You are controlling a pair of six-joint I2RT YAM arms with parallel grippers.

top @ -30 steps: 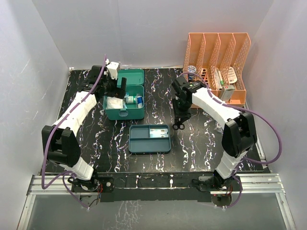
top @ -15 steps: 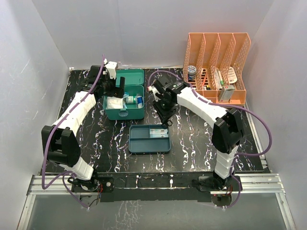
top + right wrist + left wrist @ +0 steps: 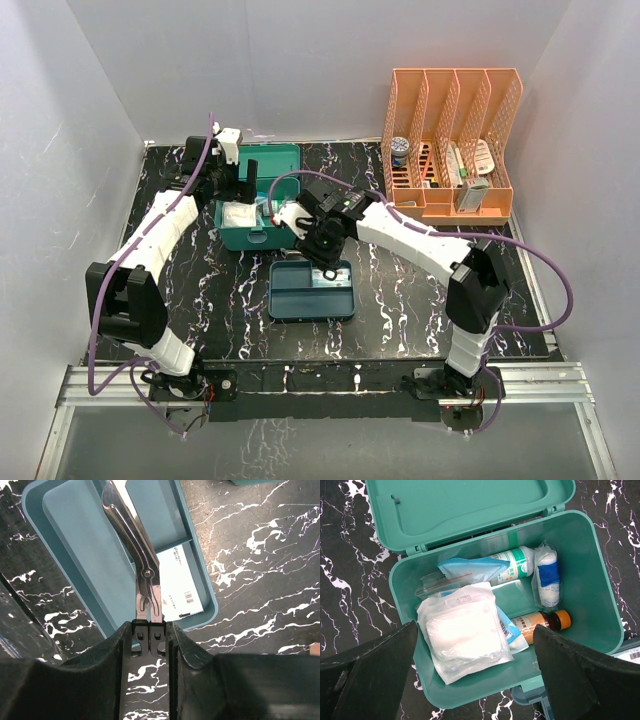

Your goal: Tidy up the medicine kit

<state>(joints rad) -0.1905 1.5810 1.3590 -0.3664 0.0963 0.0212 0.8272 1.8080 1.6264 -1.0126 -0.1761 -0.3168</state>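
Our left claw (image 3: 475, 627) hangs wide apart right above the open teal-green plastic medicine box (image 3: 600, 580). Our right claw (image 3: 150, 630) pinches shiny bent metal scissors (image 3: 131, 535) over the shallow blue plastic tray (image 3: 65, 540), which lies just in front of the box.

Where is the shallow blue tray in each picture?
Top external: tray at centre, nearer than the medicine kit.
Left wrist: a sliver at the bottom edge, right of centre.
Right wrist: fills the upper left, under the metal tool.
Shared landmark: the black marbled table.
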